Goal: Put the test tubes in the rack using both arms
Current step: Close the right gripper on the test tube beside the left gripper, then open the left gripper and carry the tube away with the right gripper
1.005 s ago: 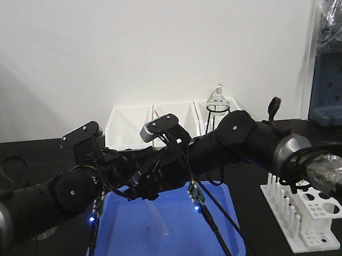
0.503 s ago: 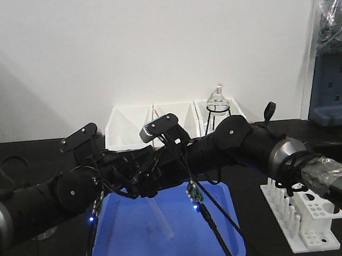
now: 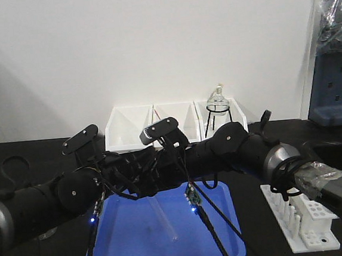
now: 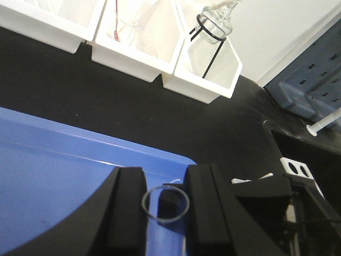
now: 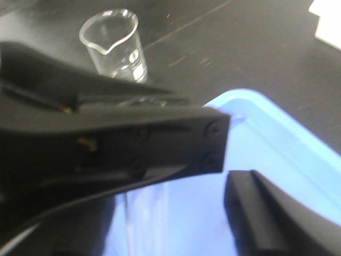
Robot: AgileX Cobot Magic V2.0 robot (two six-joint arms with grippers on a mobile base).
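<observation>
Over the blue tray (image 3: 127,248): pinching the test tube (image 3: 166,219) at its rim with the left end effector (image 4: 165,184), holding it tilted, lower end toward the tray. Crowding in close with the right end effector (image 5: 170,224), jaws spread wide. Off right on the table (image 3: 29,153), rack (image 3: 305,219) well apart from the tube.

test tube (image 4: 165,205): rim and body show | rack (image 4: 296,167): much of it visible | right wrist view: blurred

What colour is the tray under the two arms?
The tray is plain blue, with no pattern; the front-facing view shows it best.
</observation>
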